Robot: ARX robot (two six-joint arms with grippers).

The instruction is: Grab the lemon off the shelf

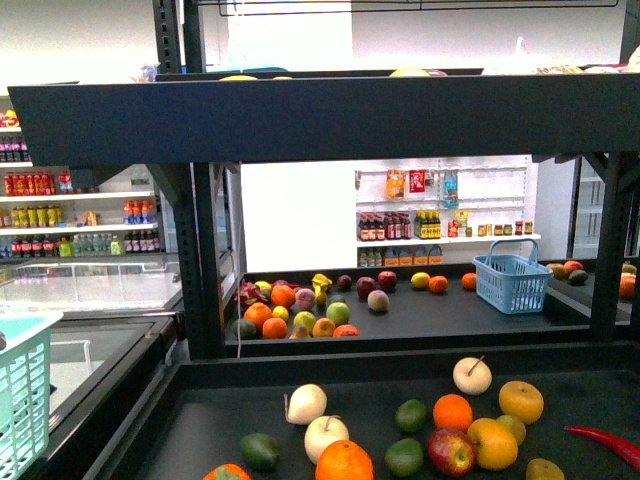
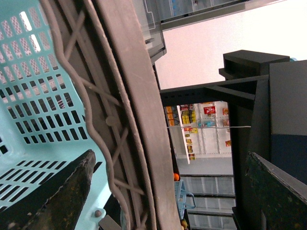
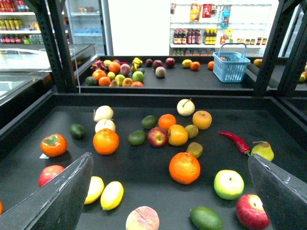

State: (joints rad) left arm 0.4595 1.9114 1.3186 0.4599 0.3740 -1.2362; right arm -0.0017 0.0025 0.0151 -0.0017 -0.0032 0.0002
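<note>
1. Right gripper (image 3: 169, 157) hovered with jaws spread, empty, over the black rimmed metal shelf (image 3: 158, 99).
2. We judged the reach not yet made; the oval yellow lemon (image 3: 111, 195) lay on this tier nearby, calling for a descent around it.

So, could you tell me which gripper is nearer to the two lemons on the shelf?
Right. The right gripper hovers open over the shelf, the lemons close by one finger; the left gripper is beside the teal basket, off the shelf.
</note>
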